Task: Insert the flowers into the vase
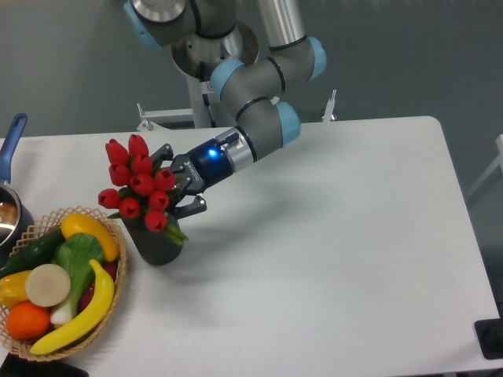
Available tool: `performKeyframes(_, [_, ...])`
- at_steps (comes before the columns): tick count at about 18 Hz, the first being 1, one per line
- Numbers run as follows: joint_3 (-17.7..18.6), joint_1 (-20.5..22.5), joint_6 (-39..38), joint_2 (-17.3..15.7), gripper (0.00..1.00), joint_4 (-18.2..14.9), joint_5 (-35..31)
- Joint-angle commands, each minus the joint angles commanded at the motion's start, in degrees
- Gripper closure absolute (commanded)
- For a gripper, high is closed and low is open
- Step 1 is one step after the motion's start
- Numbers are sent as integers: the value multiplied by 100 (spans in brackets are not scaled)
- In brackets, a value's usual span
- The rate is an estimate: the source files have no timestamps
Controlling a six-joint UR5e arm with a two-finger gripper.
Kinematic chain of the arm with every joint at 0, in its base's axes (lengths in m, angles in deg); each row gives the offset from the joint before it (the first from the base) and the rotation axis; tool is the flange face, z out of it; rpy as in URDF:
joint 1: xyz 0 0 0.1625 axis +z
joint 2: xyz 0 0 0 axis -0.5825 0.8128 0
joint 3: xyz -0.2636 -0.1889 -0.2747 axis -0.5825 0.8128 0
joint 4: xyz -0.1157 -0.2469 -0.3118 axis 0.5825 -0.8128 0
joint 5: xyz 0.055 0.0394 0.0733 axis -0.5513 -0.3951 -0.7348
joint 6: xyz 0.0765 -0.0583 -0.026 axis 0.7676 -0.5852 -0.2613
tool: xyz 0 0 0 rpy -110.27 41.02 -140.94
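The flowers (137, 184), a bunch of red tulip buds with green leaves, stand with their stems down in the vase (157, 243), leaning a little to the left. The vase is a dark cylinder on the table's left side, beside the basket. My gripper (179, 179) is just right of the bunch, above the vase's mouth, and it is open. One finger sits above the buds and the other below, near a green leaf. The stems inside the vase are hidden.
A wicker basket (122, 263) of fruit and vegetables touches or nearly touches the vase on its left. A blue-handled pot (11, 137) sits at the far left edge. A black object (491, 338) is at the bottom right corner.
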Motion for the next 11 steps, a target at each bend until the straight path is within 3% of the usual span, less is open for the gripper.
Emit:
performKeyframes(6, [212, 229, -61, -290, 0, -9, 0])
performKeyframes(11, [229, 404, -79, -334, 0, -9, 9])
